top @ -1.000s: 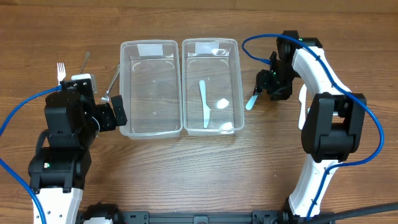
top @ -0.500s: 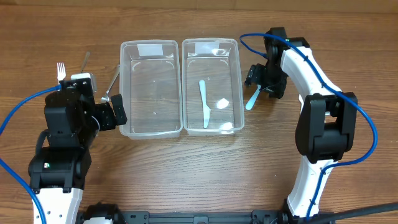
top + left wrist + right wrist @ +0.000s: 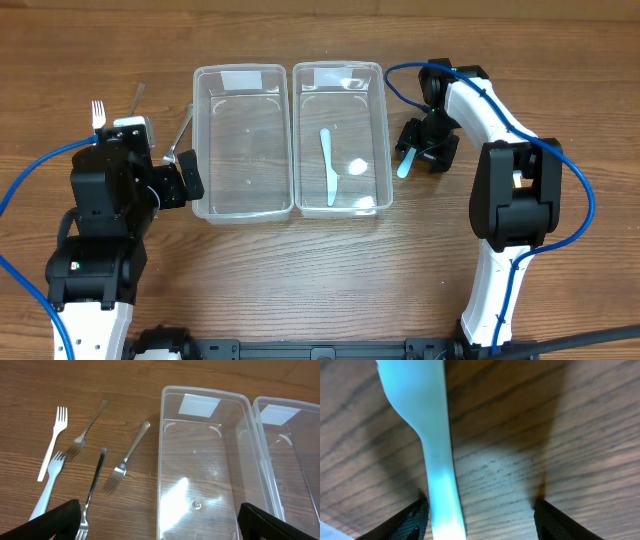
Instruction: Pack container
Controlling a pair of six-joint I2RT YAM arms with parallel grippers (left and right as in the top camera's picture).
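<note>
At centre right of the overhead view, the right gripper (image 3: pixel 426 150) straddles a pale-blue plastic utensil (image 3: pixel 438 465) on the wooden table (image 3: pixel 300 280), jaws apart and gripping nothing. Its wrist has turned since a moment ago; the utensil is unmoved, its ends cut off close-up. A blue plastic knife (image 3: pixel 329 170) lies in the right-hand clear plastic container (image 3: pixel 384 130). The left gripper (image 3: pixel 188 182) gapes wide near scattered metal forks (image 3: pixel 127 457).

Bright, even light from above, only soft shadows on the table (image 3: pixel 300 290). Clear bins (image 3: pixel 177 490) catch some glare in the left wrist view. Right wrist shot's way close: utensil (image 3: pixel 437 460) looks soft, washed out, fuzzy shadow beside it.
</note>
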